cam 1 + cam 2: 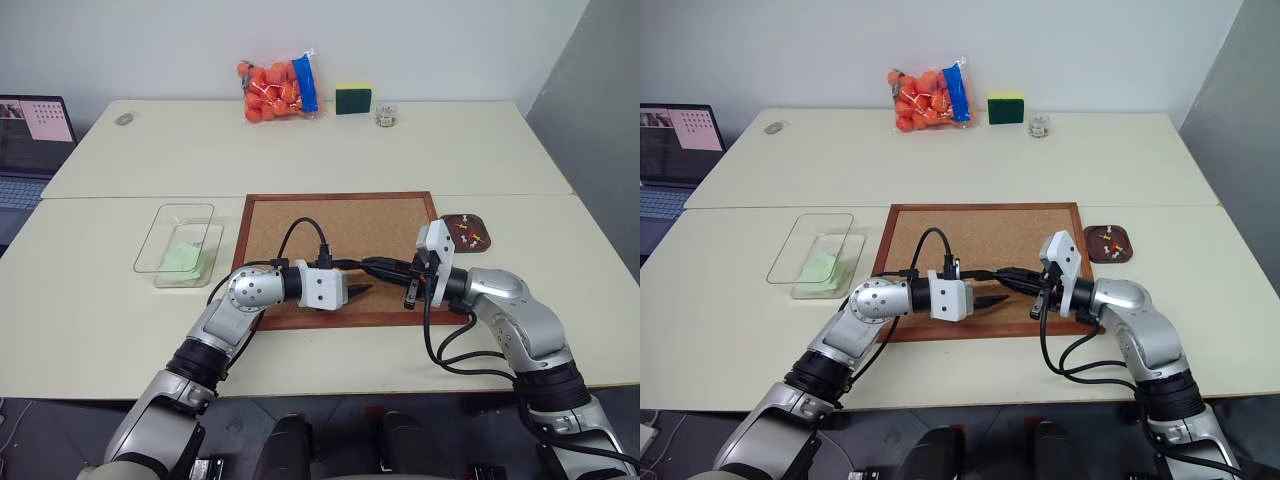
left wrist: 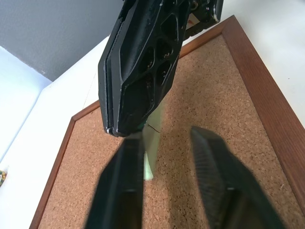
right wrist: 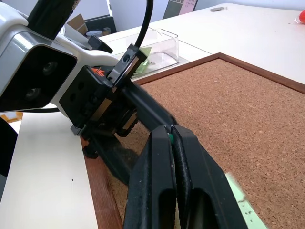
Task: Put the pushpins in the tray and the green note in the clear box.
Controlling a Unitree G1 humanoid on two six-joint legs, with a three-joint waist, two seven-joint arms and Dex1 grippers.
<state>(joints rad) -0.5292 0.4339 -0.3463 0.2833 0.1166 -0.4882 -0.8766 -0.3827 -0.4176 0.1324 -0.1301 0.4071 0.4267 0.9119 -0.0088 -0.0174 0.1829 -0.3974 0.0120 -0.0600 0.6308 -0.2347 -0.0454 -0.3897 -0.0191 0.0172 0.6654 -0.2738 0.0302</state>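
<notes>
On the pale surface the corkboard lies centred; over its middle our right hand pinches a green pushpin. Our left hand stands partly parted around a green note. Tray sits at three o'clock, clear box at nine.

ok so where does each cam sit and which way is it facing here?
Left and right eye: on the head, facing forward and down over the table; both arms show.
Left wrist: looks along the left gripper at the corkboard, right gripper and green note.
Right wrist: looks along the shut right gripper at the left gripper, corkboard and clear box.
Shared: both wrist views show the corkboard and the green note.
</notes>
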